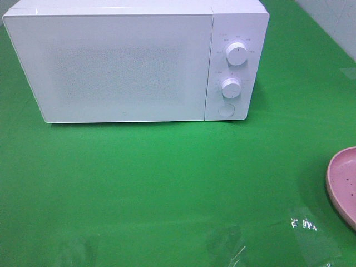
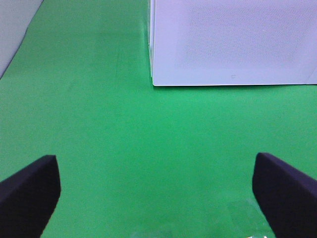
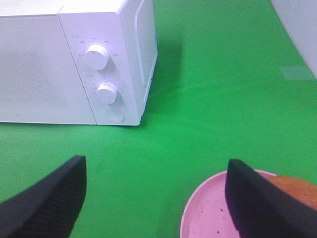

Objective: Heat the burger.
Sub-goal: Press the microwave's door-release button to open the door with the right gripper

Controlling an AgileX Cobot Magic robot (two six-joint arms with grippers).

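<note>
Well, the green table (image 1: 167,183) is the biggest thing; it fills over half of the high view. The white microwave (image 1: 133,61) comes next; it stands at the far side of the table with its door (image 1: 111,67) shut, and the door is too milky to see what is inside. A wide stretch of green lies open in front of it, from the left side of the view across to the pink plate (image 1: 342,183). The plate sits at the right edge of the high view, well apart from the microwave, and that edge cuts part of it off; the part that shows there holds only a few dark specks.

The left gripper (image 2: 154,157) hangs over open green in front of the microwave's left corner; its dark fingers (image 2: 29,193) are spread wide and hold nothing. The right gripper (image 3: 156,161) hangs by the near rim of the plate; its fingers (image 3: 44,198) are spread wide too, with nothing between them.

The burger (image 3: 297,191) sits on the plate, seen only from the right wrist; one finger hides most of it, so just a bit of golden-brown bun shows, and I cannot tell which way it points. Two round knobs (image 1: 237,54) sit one above the other on the microwave's right side, with a small round button (image 1: 226,109) below them.
</note>
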